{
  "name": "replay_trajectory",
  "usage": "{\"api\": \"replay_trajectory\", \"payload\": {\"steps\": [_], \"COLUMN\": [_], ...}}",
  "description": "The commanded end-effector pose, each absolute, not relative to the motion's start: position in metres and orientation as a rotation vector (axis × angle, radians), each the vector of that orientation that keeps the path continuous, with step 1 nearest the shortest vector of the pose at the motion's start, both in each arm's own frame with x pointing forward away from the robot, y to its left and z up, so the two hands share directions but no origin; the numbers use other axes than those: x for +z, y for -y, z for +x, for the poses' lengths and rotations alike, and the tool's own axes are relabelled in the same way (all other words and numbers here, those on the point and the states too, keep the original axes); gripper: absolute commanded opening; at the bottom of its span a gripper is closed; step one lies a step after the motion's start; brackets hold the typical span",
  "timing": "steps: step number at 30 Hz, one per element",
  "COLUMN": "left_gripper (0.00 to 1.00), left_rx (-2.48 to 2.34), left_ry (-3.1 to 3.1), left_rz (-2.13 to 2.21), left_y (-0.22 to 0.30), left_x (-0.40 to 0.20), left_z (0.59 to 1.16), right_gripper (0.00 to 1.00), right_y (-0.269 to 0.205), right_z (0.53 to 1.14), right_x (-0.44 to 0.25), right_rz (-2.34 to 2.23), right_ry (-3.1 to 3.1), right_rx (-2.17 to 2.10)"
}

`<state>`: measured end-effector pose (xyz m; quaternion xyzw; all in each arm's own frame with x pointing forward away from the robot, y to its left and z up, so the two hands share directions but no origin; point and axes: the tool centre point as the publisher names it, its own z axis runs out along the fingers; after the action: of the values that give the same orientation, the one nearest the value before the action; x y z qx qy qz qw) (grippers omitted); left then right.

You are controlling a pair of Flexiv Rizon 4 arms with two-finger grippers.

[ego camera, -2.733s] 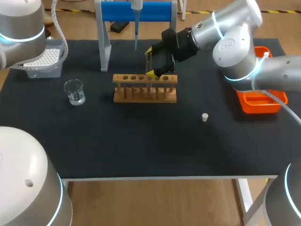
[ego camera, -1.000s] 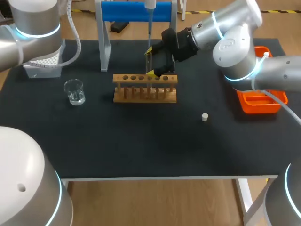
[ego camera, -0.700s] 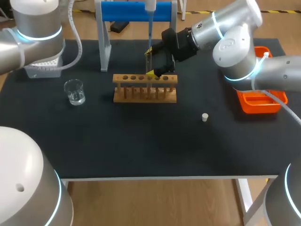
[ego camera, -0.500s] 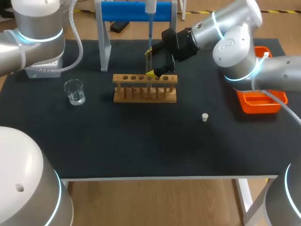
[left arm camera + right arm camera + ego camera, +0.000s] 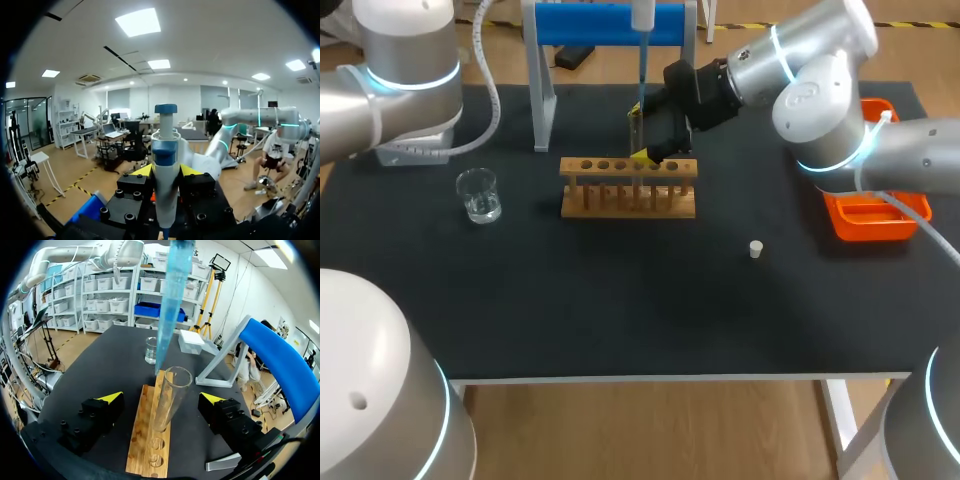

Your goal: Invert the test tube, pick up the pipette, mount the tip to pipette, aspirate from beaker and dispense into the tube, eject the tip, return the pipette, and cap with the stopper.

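**Pipette tip at the mouth of the test tube**

The test tube [image 5: 169, 402] stood upright in a hole of the wooden rack [image 5: 628, 190], open mouth up. It was between the right fingers [image 5: 642, 155], which were spread wide, one on each side and both apart from the glass.

Above the tube hung the pipette [image 5: 165, 190], its long blue tip [image 5: 175, 295] pointing down. The tip's end was at the rim of the tube's mouth. Whether it was inside the rim could not be told. The left fingers [image 5: 144, 171] pinched the pipette's white body from both sides, below its blue top, with the yellow ends pressed against it. In the head view only the pipette's lower part showed, at the far edge, in front of the blue stand [image 5: 545, 90].

The rack rested on the black bench [image 5: 620, 310], toward the far middle. A glass beaker [image 5: 479, 195] stood to the rack's left, apart from it. A small white stopper [image 5: 756, 249] lay to the rack's right and nearer the front, well apart from it.

At the bench's right edge sat an orange tray [image 5: 868, 220], partly under the right arm [image 5: 820, 70], which came in from that side and ended at the rack. At the far left a white box [image 5: 415, 152] was mostly hidden behind the left arm [image 5: 390, 80].
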<state>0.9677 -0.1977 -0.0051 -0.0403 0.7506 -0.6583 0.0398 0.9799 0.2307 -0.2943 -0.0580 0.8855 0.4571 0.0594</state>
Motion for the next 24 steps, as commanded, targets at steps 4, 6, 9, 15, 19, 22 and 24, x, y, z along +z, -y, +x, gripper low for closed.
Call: {"api": "replay_trajectory", "payload": {"steps": [4, 6, 9, 15, 19, 22, 24], "left_gripper": [0.00, 0.00, 0.00, 0.00, 0.00, 0.00, 0.00], "left_rx": [-2.021, -2.019, -2.017, -2.007, -1.994, -1.983, -1.972], "left_ry": [-2.292, -2.287, -2.277, -2.281, -2.295, -2.301, -2.301], "left_rz": [-0.129, -0.129, -0.129, -0.125, -0.129, -0.135, -0.139], "left_y": [0.196, 0.196, 0.195, 0.193, 0.192, 0.190, 0.188], "left_x": [-0.011, -0.012, -0.014, -0.017, -0.019, -0.019, -0.019], "left_z": [0.971, 0.972, 0.972, 0.972, 0.972, 0.972, 0.973], "right_gripper": [1.00, 1.00, 1.00, 1.00, 1.00, 1.00, 1.00], "right_y": [-0.230, -0.230, -0.230, -0.230, -0.230, -0.230, -0.230], "right_z": [0.980, 0.980, 0.980, 0.980, 0.980, 0.980, 0.980], "right_x": [-0.293, -0.293, -0.293, -0.293, -0.293, -0.293, -0.293], "right_rz": [-0.176, -0.176, -0.176, -0.176, -0.176, -0.176, -0.176], "right_ry": [-2.685, -2.685, -2.685, -2.685, -2.685, -2.685, -2.685], "right_rx": [1.380, 1.380, 1.380, 1.380, 1.380, 1.380, 1.380]}}
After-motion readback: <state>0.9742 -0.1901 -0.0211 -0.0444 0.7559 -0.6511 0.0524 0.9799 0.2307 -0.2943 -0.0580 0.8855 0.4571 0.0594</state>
